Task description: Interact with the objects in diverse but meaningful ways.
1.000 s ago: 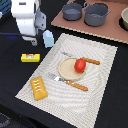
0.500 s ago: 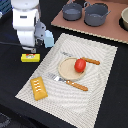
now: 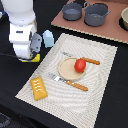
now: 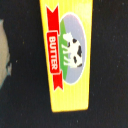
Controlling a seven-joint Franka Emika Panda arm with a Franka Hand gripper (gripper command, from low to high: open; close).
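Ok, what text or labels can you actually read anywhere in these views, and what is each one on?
"BUTTER": white letters on a red ribbon banner, on the flat yellow box seen in the wrist view, beside a cow picture.
No other text is readable; the light blue carton and orange ridged block show no legible marks in the exterior view.

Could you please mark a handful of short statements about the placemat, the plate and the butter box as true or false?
1. The tomato sits on the plate. True.
2. The yellow box reads MILK. False: its red banner reads BUTTER, beside a cow picture.
3. The orange ridged block lies on the striped placemat. True.
4. Both grey pots stand on the placemat. False: they stand on a brown board beyond it.
5. The light blue carton lies on the plate. False: it stands off the placemat, beside the arm.
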